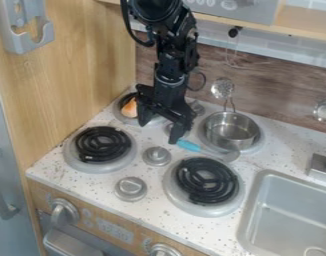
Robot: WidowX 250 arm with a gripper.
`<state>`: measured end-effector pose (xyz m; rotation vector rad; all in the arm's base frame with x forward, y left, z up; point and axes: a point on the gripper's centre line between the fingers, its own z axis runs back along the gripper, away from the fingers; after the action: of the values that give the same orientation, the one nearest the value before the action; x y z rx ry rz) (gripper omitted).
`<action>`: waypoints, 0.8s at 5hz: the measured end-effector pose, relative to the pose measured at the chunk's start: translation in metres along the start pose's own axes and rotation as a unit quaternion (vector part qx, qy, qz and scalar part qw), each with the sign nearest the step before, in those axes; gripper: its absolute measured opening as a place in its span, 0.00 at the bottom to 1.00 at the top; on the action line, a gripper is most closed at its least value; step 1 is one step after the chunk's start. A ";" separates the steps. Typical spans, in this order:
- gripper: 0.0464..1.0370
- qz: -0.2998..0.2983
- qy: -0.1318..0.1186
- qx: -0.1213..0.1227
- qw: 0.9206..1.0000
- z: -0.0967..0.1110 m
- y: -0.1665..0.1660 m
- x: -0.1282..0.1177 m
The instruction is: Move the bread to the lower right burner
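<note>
End effector (159,132) just beside bread (129,108)

Bread (129,108) lies on the rear left burner (119,116), behind the knobs (156,156).

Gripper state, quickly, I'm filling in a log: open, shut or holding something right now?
Gripper: open, its fingers apart, holding nothing.

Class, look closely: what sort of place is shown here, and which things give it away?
It looks like a toy kitchen: there is a stovetop with coiled burners, a metal pot on a back burner, and a sink set into the speckled counter.
</note>
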<state>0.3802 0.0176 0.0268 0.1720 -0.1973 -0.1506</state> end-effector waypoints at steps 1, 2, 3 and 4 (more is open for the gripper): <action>0.96 0.000 0.020 -0.005 1.000 -0.014 -0.003 -0.007; 0.96 0.026 0.054 -0.023 0.998 -0.041 0.009 0.014; 0.96 0.064 0.054 -0.032 0.996 -0.054 0.040 0.034; 0.96 0.074 0.024 -0.028 0.997 -0.059 0.059 0.057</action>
<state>0.4553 0.0748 -0.0089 0.1040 -0.1564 -0.0050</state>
